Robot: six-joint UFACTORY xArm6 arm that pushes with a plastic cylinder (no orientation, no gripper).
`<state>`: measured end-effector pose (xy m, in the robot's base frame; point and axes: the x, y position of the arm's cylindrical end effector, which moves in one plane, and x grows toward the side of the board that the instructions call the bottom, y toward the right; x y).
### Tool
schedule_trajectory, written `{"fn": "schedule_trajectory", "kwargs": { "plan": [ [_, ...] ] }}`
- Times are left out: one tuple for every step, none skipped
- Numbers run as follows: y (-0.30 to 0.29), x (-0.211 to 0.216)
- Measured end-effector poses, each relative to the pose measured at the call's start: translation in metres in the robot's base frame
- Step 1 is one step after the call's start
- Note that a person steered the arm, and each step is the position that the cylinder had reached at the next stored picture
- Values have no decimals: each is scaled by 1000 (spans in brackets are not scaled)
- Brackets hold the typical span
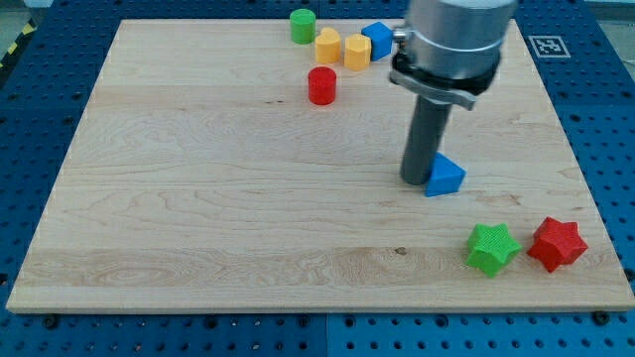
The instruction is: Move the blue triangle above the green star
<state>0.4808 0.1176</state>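
The blue triangle lies on the wooden board right of centre. The green star sits near the view's bottom right, below and slightly right of the triangle. My tip rests on the board, touching the triangle's left side. The dark rod rises from it to the grey arm body at the view's top.
A red star lies just right of the green star. At the view's top are a green cylinder, two yellow blocks, a blue block and a red cylinder.
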Motion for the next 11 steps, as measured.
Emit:
{"fn": "schedule_trajectory", "kwargs": {
  "plan": [
    [12, -5],
    [12, -34],
    [19, -41],
    [35, -38],
    [59, -22],
    [62, -12],
    [46, -12],
    [24, -12],
    [27, -12],
    [26, -12],
    [9, -10]
  ]
}}
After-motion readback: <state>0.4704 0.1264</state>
